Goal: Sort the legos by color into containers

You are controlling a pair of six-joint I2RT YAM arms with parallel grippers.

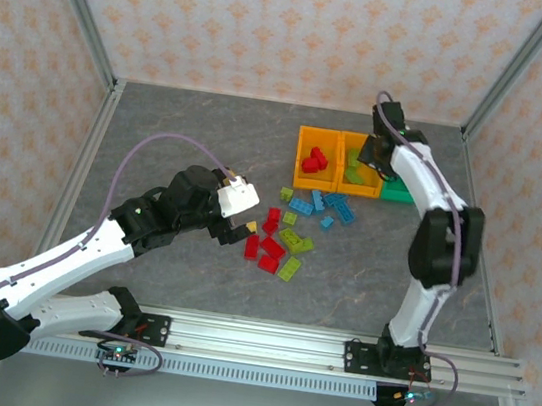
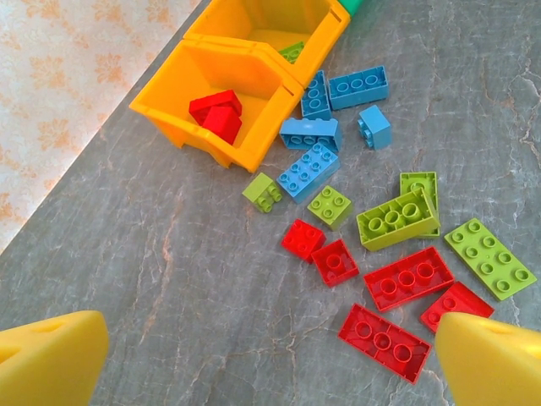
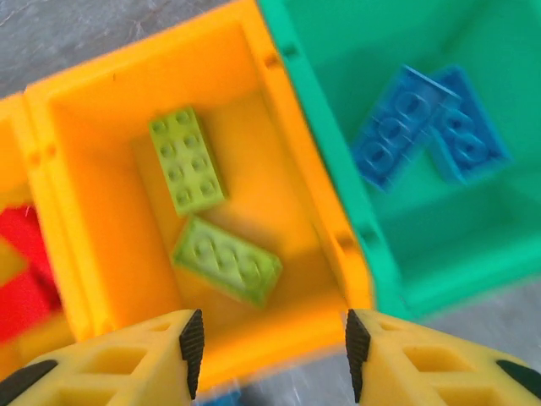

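lying below right gripper point(image 3: 269, 351), two green legos point(image 3: 226, 260) in orange bin point(image 3: 308, 161)

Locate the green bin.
In the right wrist view, the green bin sits right of the orange bin holding lime bricks; two blue bricks lie inside.

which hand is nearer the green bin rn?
Right. The right hand hangs over the orange bin next to the green bin; the left hand is over the loose legos.
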